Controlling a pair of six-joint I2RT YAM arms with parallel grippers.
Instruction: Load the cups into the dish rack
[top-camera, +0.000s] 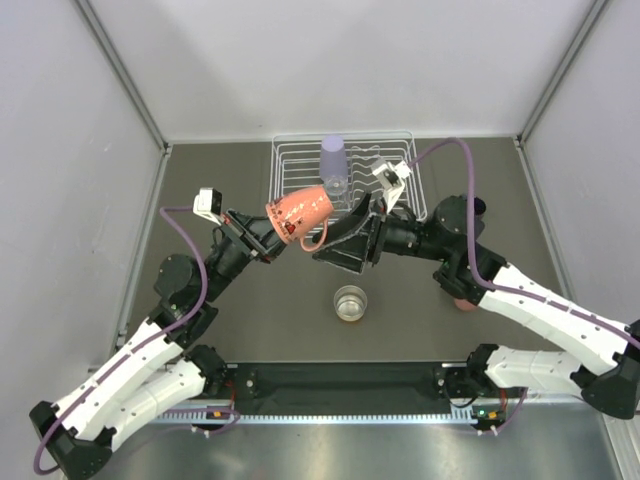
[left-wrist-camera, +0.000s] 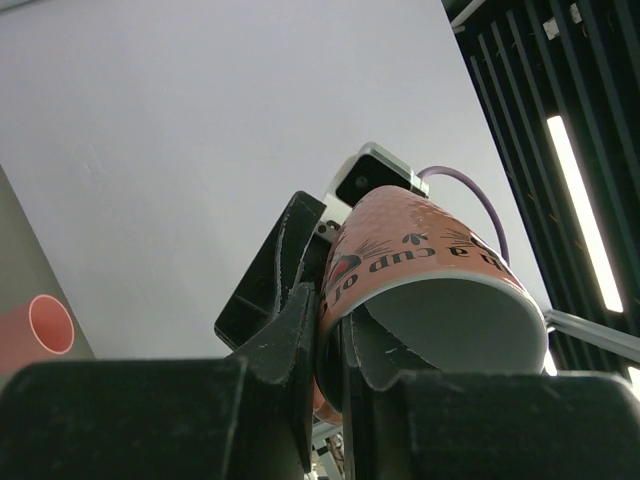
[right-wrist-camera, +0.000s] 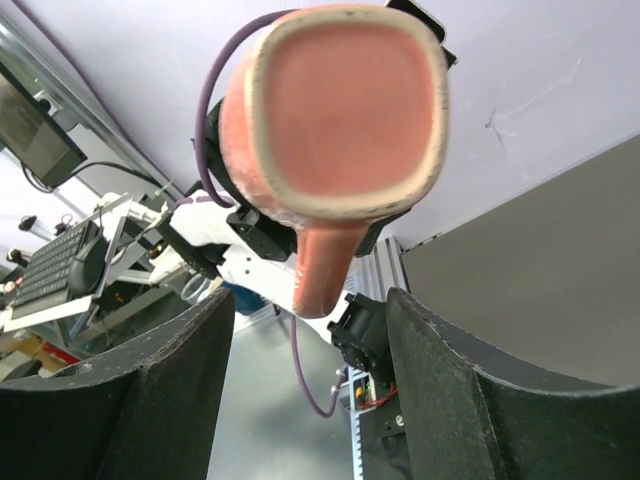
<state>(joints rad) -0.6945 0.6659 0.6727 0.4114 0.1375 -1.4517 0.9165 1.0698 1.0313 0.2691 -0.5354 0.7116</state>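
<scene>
My left gripper (top-camera: 270, 233) is shut on the rim of the salmon-pink handled mug (top-camera: 298, 213) and holds it on its side above the table, in front of the white wire dish rack (top-camera: 400, 200). In the left wrist view the gripper (left-wrist-camera: 335, 335) has one finger inside the mug (left-wrist-camera: 420, 265) and one outside. My right gripper (top-camera: 336, 240) is open just right of the mug. In the right wrist view the mug's base (right-wrist-camera: 345, 105) faces me and its handle (right-wrist-camera: 325, 265) hangs above the open gripper (right-wrist-camera: 310, 340). The lavender tumbler (top-camera: 333, 160) stands in the rack. The steel cup (top-camera: 351, 302) stands on the table.
The dark blue mug (top-camera: 478, 208) stands right of the rack, partly behind my right arm. The pink tumbler (top-camera: 462, 301) shows only as a sliver under my right forearm; a pink cup end (left-wrist-camera: 48, 325) also shows at the left edge of the left wrist view.
</scene>
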